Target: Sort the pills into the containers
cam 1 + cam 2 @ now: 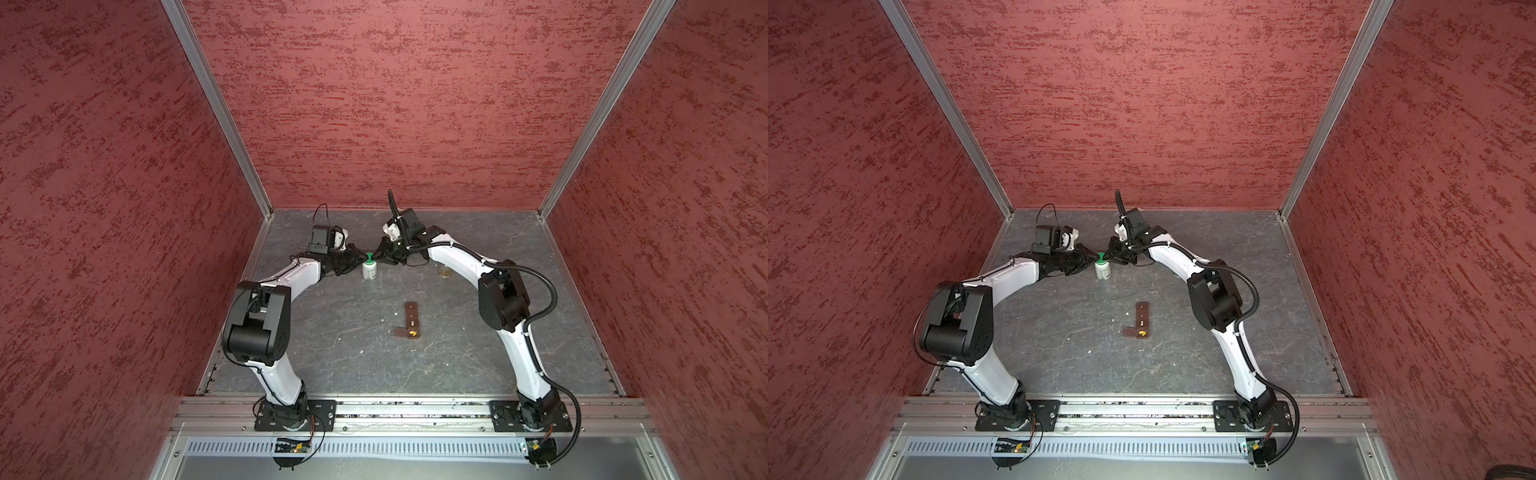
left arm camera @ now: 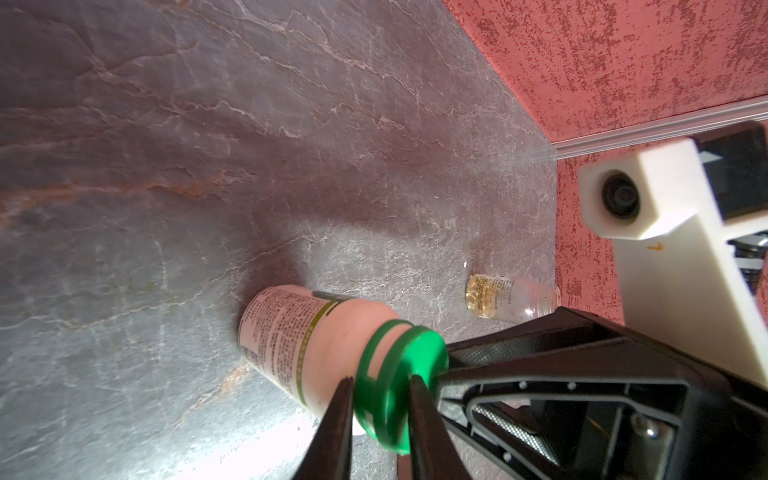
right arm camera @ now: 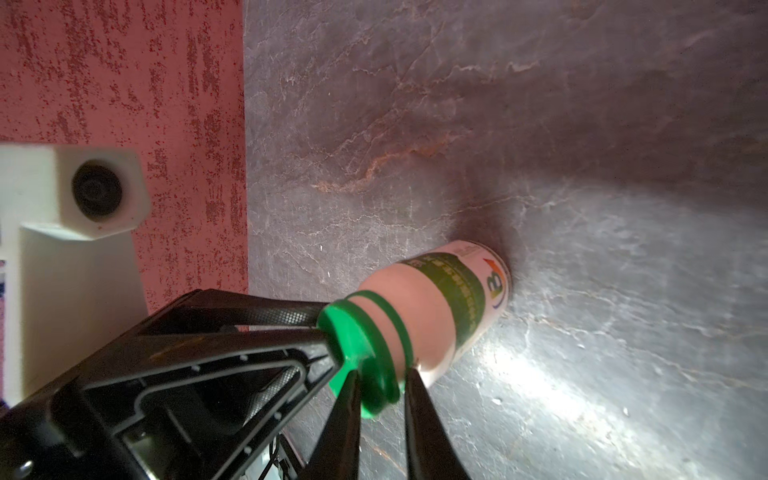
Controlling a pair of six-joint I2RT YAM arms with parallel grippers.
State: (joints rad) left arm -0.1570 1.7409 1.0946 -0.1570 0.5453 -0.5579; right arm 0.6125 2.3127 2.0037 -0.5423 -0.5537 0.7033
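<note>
Plainly, the white bottle (image 3: 419, 299) wears a label of fine print too small to read, a dark green band, and a blue mark ringed in orange and green; whether that mark is a "B" or a "3" cannot be told. To its right, the small clear bottle (image 2: 498, 301) has a printed label too, its writing blurred.

The left arm (image 1: 257, 316) rises from the near edge of the surface (image 1: 332, 332), folds at the elbow and reaches toward the far edge. The left gripper (image 2: 381, 386) lies level at the bottle's top, its fingers drawn close and pinching the green cap (image 3: 357, 332). The right arm (image 1: 503, 299) mirrors it from the near right, and the right gripper (image 3: 383, 374) meets the cap from the opposite side, its fingers likewise clamped on it. The two grippers stand tip to tip.

The white bottle stands upright near the far edge, somewhat nearer the left edge than the right. It is smooth plastic with a rounded shoulder and a green ring under the cap. The clear bottle stands nearer the right edge, holds amber capsules and shows a threaded neck. Toward the middle of the surface lies a brown, strip-shaped pill organizer (image 1: 411, 318). One lid at its near end is flipped open to the left, and a yellow pill (image 1: 412, 333) lies in that compartment. The surface is grey and veined like slate, and the walls (image 1: 395, 104) are rough, mottled red.
</note>
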